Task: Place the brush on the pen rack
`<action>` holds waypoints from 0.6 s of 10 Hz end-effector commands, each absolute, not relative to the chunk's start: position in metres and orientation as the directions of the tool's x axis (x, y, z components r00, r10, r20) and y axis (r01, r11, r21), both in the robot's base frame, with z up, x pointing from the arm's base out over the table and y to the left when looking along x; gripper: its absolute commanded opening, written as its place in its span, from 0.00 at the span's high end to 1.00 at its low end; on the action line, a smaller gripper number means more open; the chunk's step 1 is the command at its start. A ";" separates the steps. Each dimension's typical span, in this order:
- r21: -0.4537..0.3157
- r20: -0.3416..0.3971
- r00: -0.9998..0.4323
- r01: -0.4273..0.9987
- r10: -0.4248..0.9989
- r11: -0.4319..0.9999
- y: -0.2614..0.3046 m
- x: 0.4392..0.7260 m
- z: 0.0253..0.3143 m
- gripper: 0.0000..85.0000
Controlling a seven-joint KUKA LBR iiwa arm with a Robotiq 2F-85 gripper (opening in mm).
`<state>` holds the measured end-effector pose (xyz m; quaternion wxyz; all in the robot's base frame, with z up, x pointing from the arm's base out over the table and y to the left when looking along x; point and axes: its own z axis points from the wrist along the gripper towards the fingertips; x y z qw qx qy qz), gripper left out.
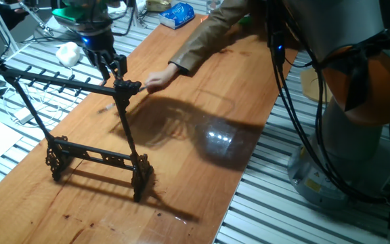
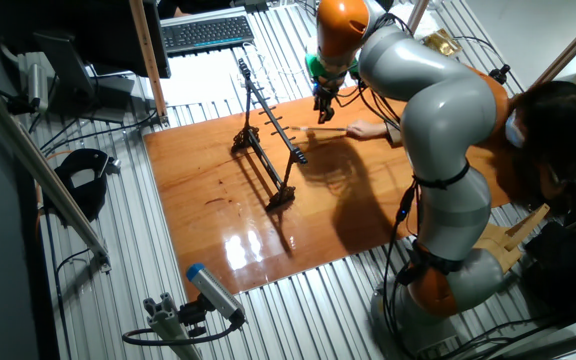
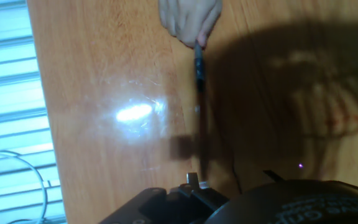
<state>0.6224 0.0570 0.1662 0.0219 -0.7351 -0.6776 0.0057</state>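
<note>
The pen rack (image 1: 80, 83) (image 2: 268, 130) is a black frame with a pegged top bar, standing upright on the wooden table. My gripper (image 1: 114, 72) (image 2: 323, 105) hangs beyond the right end of that bar. It is open, with nothing between its fingers. A person's hand (image 1: 157, 80) (image 3: 188, 22) holds the thin brush (image 3: 199, 87) (image 2: 325, 130) by one end. The brush is held up in the air over the table and points toward my gripper. In the hand view the brush runs from the hand down to the dark gripper body at the bottom edge.
The person's sleeved arm (image 1: 215, 34) reaches across the table from the far side. The robot's grey and orange body (image 1: 357, 47) stands to the right. A blue packet (image 1: 178, 15) and a white lump (image 1: 68, 53) lie beyond the table; a keyboard (image 2: 206, 32) is farther off.
</note>
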 end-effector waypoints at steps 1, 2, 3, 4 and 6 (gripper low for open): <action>-0.037 0.033 0.056 0.998 0.998 -0.055 0.052 0.621 0.164 0.40; -0.035 0.038 0.039 0.999 0.998 -0.038 0.049 0.621 0.162 0.40; -0.032 0.045 0.036 0.999 0.998 -0.035 0.046 0.621 0.161 0.40; -0.032 0.048 0.035 0.999 0.998 -0.033 0.045 0.621 0.161 0.40; -0.026 0.051 0.036 0.999 0.998 -0.035 0.044 0.622 0.160 0.40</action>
